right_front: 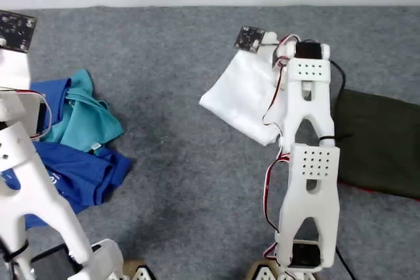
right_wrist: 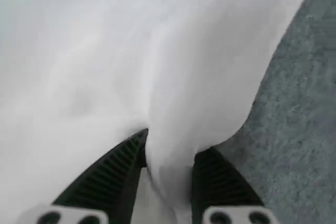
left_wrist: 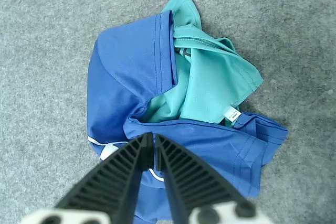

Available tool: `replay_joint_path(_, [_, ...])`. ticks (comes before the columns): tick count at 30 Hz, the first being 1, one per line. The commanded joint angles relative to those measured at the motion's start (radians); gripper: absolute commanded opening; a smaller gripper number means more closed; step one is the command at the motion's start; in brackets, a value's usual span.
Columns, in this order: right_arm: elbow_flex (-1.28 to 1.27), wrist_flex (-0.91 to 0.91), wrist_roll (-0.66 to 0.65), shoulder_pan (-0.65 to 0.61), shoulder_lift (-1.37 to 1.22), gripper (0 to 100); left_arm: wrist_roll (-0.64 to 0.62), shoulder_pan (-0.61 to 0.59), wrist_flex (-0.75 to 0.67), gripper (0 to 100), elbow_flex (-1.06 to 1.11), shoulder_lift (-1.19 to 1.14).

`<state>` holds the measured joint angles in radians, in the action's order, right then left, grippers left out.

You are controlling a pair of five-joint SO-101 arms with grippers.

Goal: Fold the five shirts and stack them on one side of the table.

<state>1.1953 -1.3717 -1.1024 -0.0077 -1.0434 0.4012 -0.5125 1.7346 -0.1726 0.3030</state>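
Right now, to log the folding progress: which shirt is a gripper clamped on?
The white shirt: the right gripper pinches a fold of it. The blue shirt, teal shirt and dark green shirt lie ungripped.

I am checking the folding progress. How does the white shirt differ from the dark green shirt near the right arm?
The white shirt is clamped by a fold in the right tool; the dark green shirt is not held. The white shirt looks rumpled and slanted; the dark green shirt lies flat as a neat rectangle. Both are on the same side of the grey table.
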Motion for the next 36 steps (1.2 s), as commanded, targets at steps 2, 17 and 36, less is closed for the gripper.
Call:
replay_joint_path(2, [0.247, -0.096, 0.419, 0.013, 0.019, 22.9, 0.003, -0.003, 0.017, 2, -0.004, 0.035])
replay_joint_path(17, [0.388, -0.341, 1.53, -0.13, -0.033, 32.2, 0.003, -0.003, 0.017, 2, -0.004, 0.035])
replay_joint_path(36, [0.381, -0.199, 1.846, -0.16, -0.265, 43.3, 0.003, -0.006, 0.017, 2, 0.035, 0.035])
